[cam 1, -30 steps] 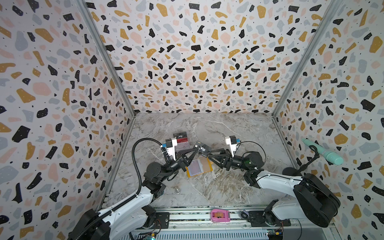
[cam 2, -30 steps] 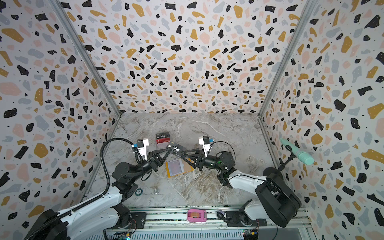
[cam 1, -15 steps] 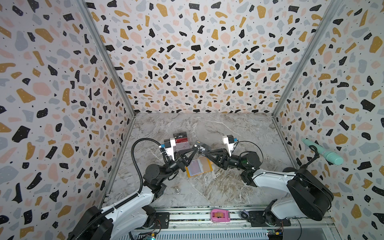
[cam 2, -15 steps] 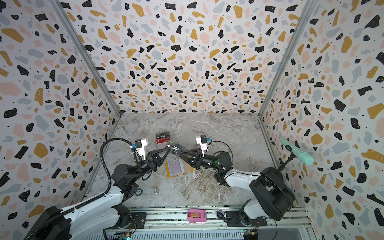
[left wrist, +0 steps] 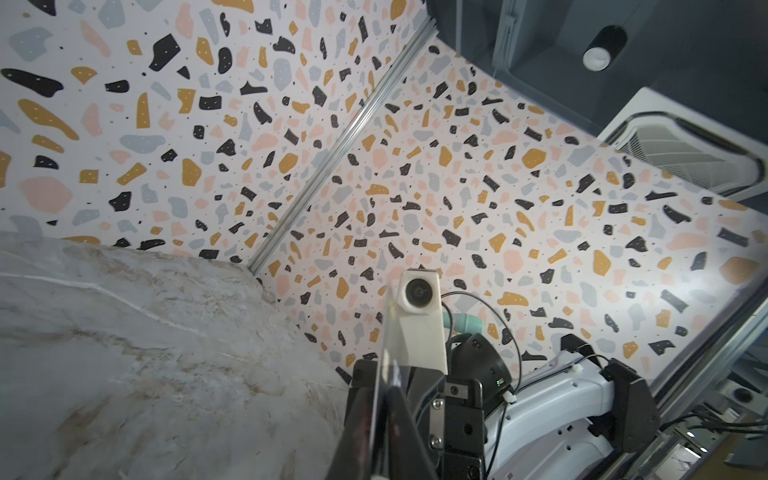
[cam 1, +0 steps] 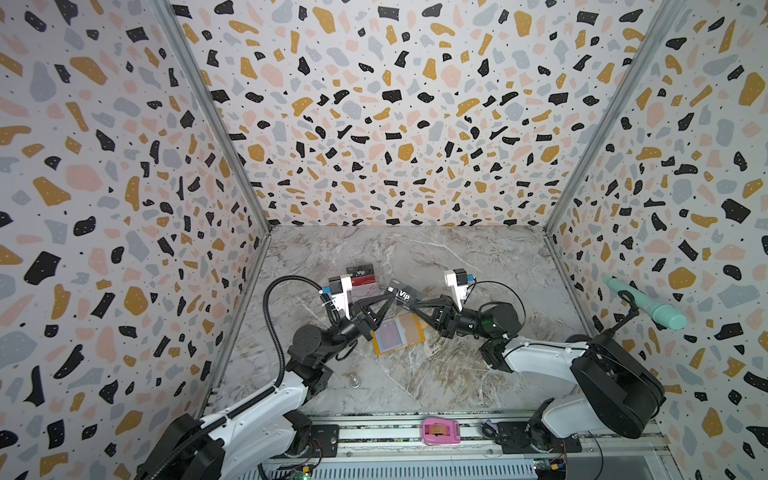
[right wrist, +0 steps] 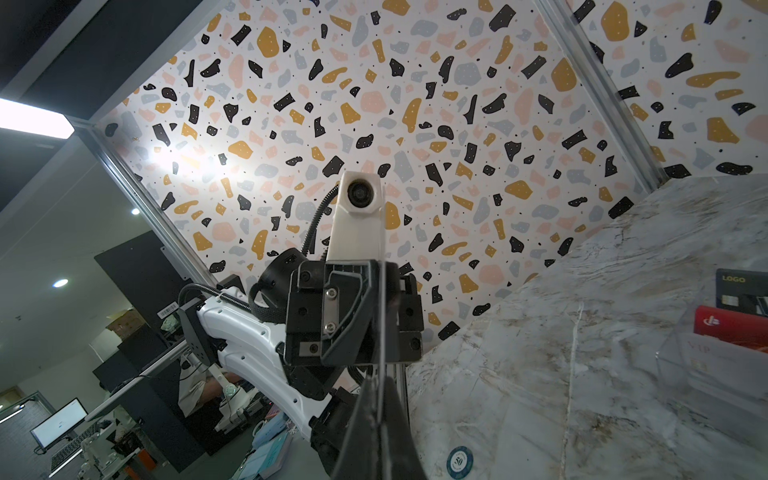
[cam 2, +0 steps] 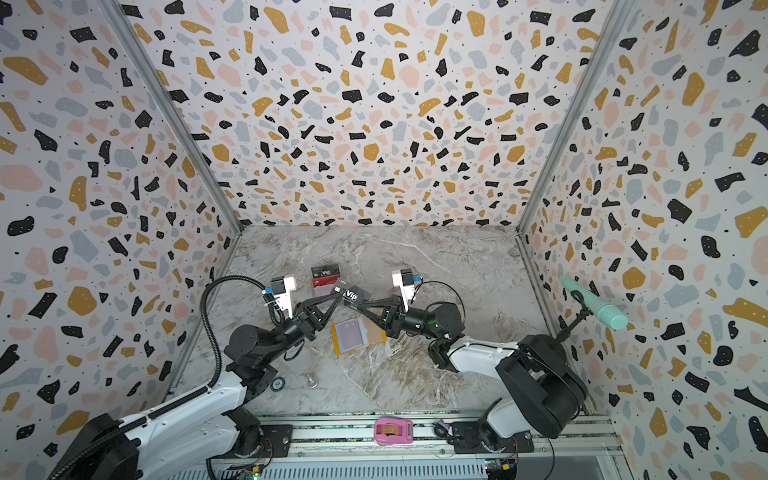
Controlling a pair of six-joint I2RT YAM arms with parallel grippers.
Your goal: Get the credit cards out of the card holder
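Nearest, flat on the table [cam 1: 457, 257] below both arms: holder [cam 1: 398, 333], open, yellow cover down, bluish sleeve up; something reddish behind the plastic, perhaps another card, too blurred to say. Above it, off the table and between the arms: dark card [cam 1: 402, 296] with white "Vip" lettering, tilted, met at opposite ends. At one end, right gripper [cam 1: 410, 306], jaws closed tight on the card, which shows edge-on in the right wrist view. At the other end, left gripper [cam 1: 391, 294], jaws either side of the card; impossible to tell whether gripping or slack. Beyond, apart from the holder: clear stand [right wrist: 715, 399] with a red card [cam 1: 365, 285] and a black card [cam 1: 360, 272] in its tiers. Looks like a handover, left to right, with this card out of the holder. Next, by that reading: spread the left jaws clear, draw that arm back without dragging the card, bring the card down with the right arm over the yellow holder, then check the sleeve for more.
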